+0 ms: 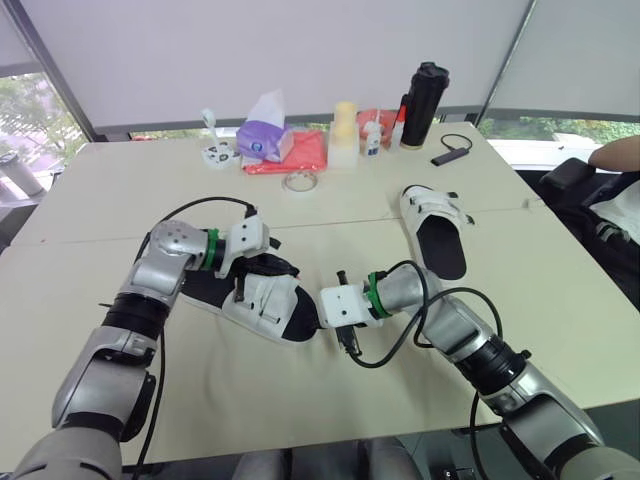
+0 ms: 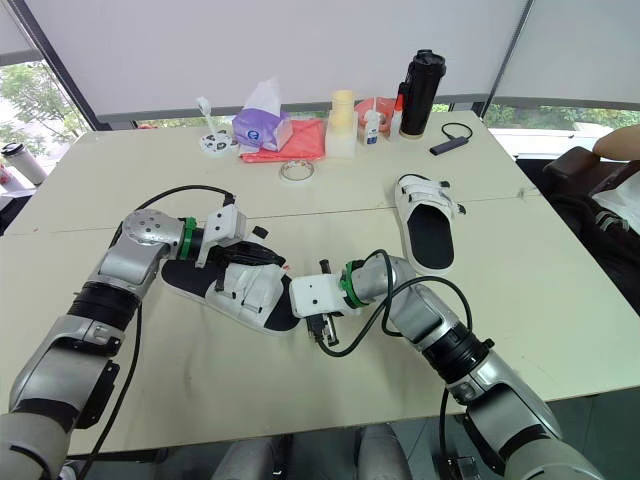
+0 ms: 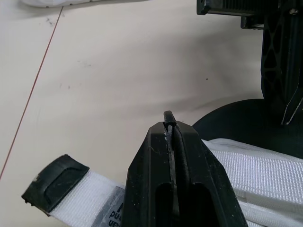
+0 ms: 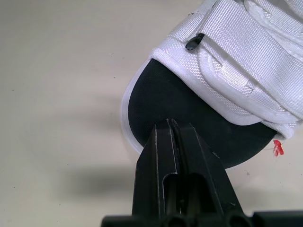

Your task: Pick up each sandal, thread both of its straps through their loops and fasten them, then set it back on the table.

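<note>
Silver-grey shells and black joints clad the left arm (image 1: 150, 290) and right arm (image 1: 490, 360) — green rings (image 1: 372, 292), white wrist boxes (image 1: 340, 305), looping black cables (image 1: 205, 199) — ending in the slim black left hand (image 3: 169, 118) and right hand (image 4: 171, 125).

**A:** What sort of room is this?

**B:** An office corner. A pale cream table (image 1: 120, 190) takes up the foreground, made of two tops that meet at a thin seam (image 1: 330, 222).

**A:** And behind it?

**B:** White roller blinds (image 1: 300, 50) hang drawn between dark slanting window frames (image 1: 50, 70). Daylight enters through a window (image 1: 40, 140) at the left corner, where green trees (image 1: 20, 105) stand outside. A black chair (image 1: 580, 200) sits off the table's right edge.
</note>
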Controlling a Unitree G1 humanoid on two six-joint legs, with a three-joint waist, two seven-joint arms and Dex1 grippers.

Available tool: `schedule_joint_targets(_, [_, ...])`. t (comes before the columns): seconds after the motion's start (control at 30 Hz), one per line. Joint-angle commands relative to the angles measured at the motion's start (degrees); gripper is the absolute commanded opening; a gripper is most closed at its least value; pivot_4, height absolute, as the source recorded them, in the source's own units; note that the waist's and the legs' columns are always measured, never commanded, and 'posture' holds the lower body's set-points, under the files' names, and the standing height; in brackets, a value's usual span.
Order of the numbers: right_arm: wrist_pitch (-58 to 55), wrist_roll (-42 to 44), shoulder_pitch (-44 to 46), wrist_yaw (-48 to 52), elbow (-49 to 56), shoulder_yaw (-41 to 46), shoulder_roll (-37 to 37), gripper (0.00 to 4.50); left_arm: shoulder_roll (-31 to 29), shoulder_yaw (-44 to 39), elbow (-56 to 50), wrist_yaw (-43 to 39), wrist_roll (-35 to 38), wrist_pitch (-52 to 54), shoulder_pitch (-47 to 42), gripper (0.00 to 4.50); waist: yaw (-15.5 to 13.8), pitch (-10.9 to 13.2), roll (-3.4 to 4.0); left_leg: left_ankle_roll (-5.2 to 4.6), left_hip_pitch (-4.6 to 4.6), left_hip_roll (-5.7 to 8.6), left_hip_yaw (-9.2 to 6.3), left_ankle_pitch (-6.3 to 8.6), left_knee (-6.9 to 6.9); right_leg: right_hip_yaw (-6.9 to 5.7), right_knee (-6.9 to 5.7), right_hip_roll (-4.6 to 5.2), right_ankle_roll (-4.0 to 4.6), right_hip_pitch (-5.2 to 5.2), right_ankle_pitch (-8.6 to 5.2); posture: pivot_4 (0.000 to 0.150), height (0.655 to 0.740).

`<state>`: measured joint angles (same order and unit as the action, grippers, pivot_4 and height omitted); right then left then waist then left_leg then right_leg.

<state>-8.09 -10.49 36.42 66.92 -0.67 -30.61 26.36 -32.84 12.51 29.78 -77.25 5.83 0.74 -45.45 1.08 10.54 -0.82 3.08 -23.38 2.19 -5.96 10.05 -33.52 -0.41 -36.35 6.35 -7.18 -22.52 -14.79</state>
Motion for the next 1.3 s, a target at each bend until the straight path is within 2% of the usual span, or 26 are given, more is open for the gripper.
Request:
schedule_joint_targets(0.03, [-0.2,-0.8,-0.3,0.4,-1.2,-1.1,0.4,0.0,-0.5,-0.2,0.7,1.4,-1.1,3.0,0.3,0.05,0.0,0.0,0.0,0.0,0.0,0.0,0.0,0.0,-0.01,0.0,0.0,0.0,0.0,0.0,0.0,0.15,0.74])
schedule_joint_targets(0.2, [-0.2,-0.9,-0.2,0.4,-1.1,-1.1,0.4,0.0,-0.5,-0.4,0.0,1.9,-1.0,5.9,0.4,0.05,0.0,0.0,0.01,0.0,0.0,0.0,-0.01,0.0,-0.05,0.0,-0.02,0.0,0.0,0.02,0.0,0.15,0.74])
schedule_joint_targets(0.3, [-0.2,-0.9,-0.2,0.5,-1.1,-1.1,0.5,0.0,-0.7,0.3,-0.4,2.4,-2.2,4.9,0.7,0.98,0.0,0.0,0.0,0.0,0.0,0.0,-0.02,0.0,-0.07,0.0,-0.03,0.0,0.0,0.02,0.0,0.15,0.74])
schedule_joint_targets(0.37, [-0.1,-0.9,-0.2,0.5,-1.2,-1.1,0.5,0.0,-1.1,1.0,-0.7,2.7,-3.3,3.0,1.1,1.97,0.0,0.0,0.0,0.0,0.0,0.0,-0.02,0.0,-0.07,0.0,-0.03,0.0,0.0,0.02,0.0,0.15,0.74])
schedule_joint_targets(0.8, [0.3,-0.8,0.1,0.6,-1.6,-1.1,0.5,0.0,-0.8,2.2,1.4,7.6,-8.0,-6.7,0.6,1.97,-0.1,0.0,0.01,0.0,0.0,0.0,-0.03,0.0,-0.09,0.0,-0.03,0.0,0.01,0.03,-0.01,0.15,0.74])
schedule_joint_targets(0.93, [0.3,-0.9,0.1,0.6,-1.6,-1.1,0.4,0.0,0.8,1.2,4.0,12.7,-8.5,-8.3,-1.1,1.97,-0.2,0.0,0.01,0.0,0.0,0.0,-0.07,0.0,-0.19,-0.02,-0.03,-0.02,-0.01,0.08,-0.02,0.15,0.74])
schedule_joint_targets(1.1, [0.4,-1.0,0.2,0.7,-1.7,-1.1,0.2,0.0,2.5,-1.2,5.1,14.1,-5.0,-3.7,-2.7,1.97,-0.4,0.0,0.01,0.01,-0.02,0.02,-0.21,0.01,-0.37,-0.03,-0.03,-0.09,0.02,0.21,-0.05,0.15,0.74])
schedule_joint_targets(1.3, [0.4,-1.1,0.1,0.6,-1.8,-1.0,0.0,0.0,2.9,-3.9,3.3,13.0,-0.8,7.6,-3.0,1.97,-0.1,0.0,0.0,0.01,-0.05,0.02,-0.28,0.01,-0.37,-0.03,-0.03,-0.14,-0.04,0.2,-0.02,0.15,0.74])
